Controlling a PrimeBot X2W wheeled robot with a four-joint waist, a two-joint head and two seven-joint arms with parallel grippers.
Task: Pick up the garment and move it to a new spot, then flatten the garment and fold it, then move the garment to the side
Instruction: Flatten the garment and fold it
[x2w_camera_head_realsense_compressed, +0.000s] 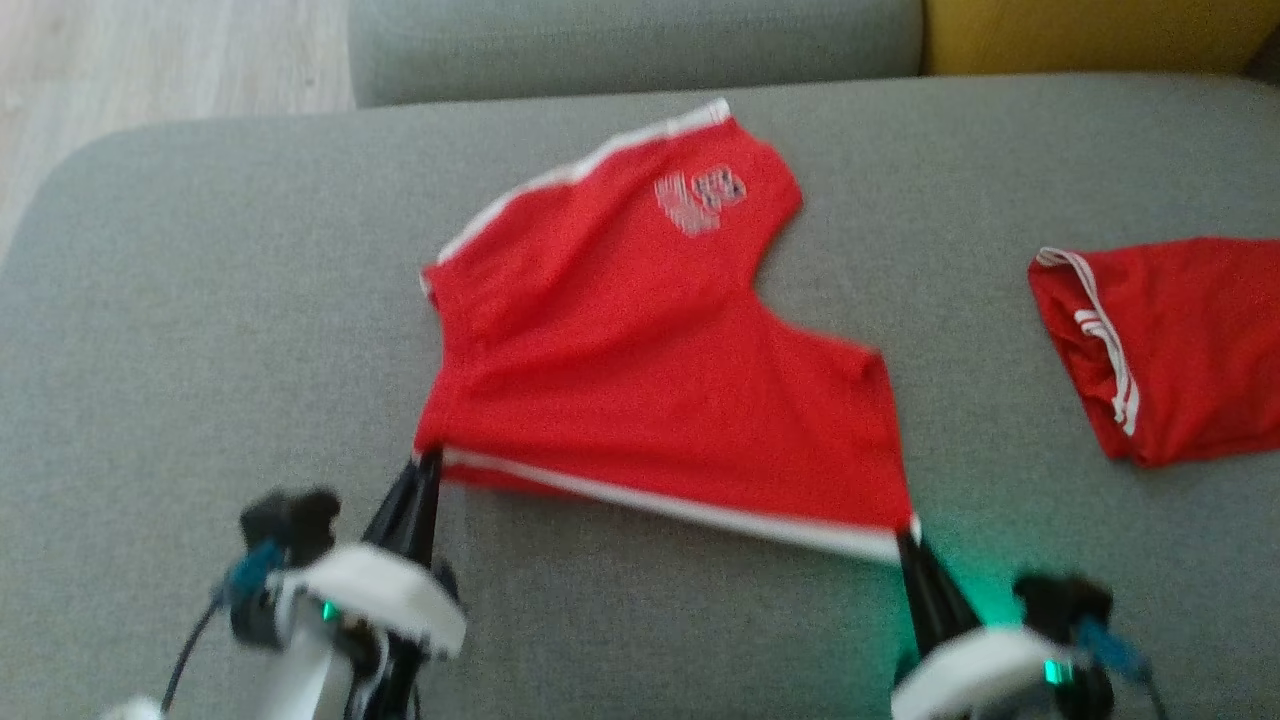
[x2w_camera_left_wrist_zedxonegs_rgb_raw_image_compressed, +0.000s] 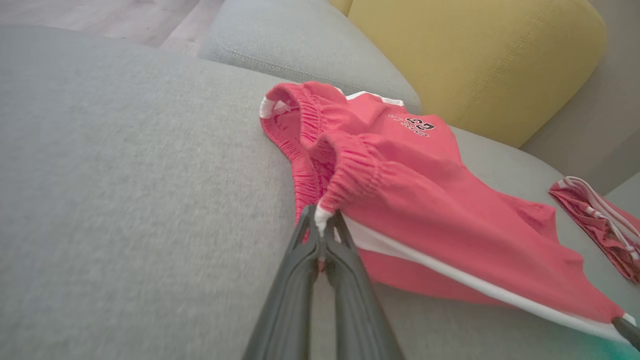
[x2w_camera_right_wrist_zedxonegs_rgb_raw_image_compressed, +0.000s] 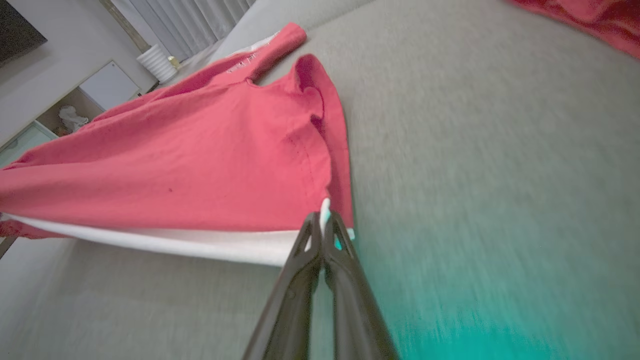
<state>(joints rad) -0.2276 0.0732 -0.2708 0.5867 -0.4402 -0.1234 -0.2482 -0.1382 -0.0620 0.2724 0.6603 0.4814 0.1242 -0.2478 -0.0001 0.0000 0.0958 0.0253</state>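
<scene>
The garment (x2w_camera_head_realsense_compressed: 640, 360) is a pair of red shorts with white side stripes and a printed logo, spread on the grey sofa cushion (x2w_camera_head_realsense_compressed: 200, 330). Its near white-striped edge hangs stretched and slightly raised between my two grippers. My left gripper (x2w_camera_head_realsense_compressed: 428, 458) is shut on the near left corner, at the elastic waistband (x2w_camera_left_wrist_zedxonegs_rgb_raw_image_compressed: 345, 170); in the left wrist view the left gripper (x2w_camera_left_wrist_zedxonegs_rgb_raw_image_compressed: 320, 225) pinches the white stripe end. My right gripper (x2w_camera_head_realsense_compressed: 908, 535) is shut on the near right corner; in the right wrist view the right gripper (x2w_camera_right_wrist_zedxonegs_rgb_raw_image_compressed: 324, 220) clamps the hem by the white stripe (x2w_camera_right_wrist_zedxonegs_rgb_raw_image_compressed: 165, 242).
A second red garment with white trim (x2w_camera_head_realsense_compressed: 1170, 345) lies on the cushion at the right edge. A grey back cushion (x2w_camera_head_realsense_compressed: 630, 40) and a yellow one (x2w_camera_head_realsense_compressed: 1090, 30) stand behind. Wooden floor (x2w_camera_head_realsense_compressed: 150, 50) shows past the sofa's far left corner.
</scene>
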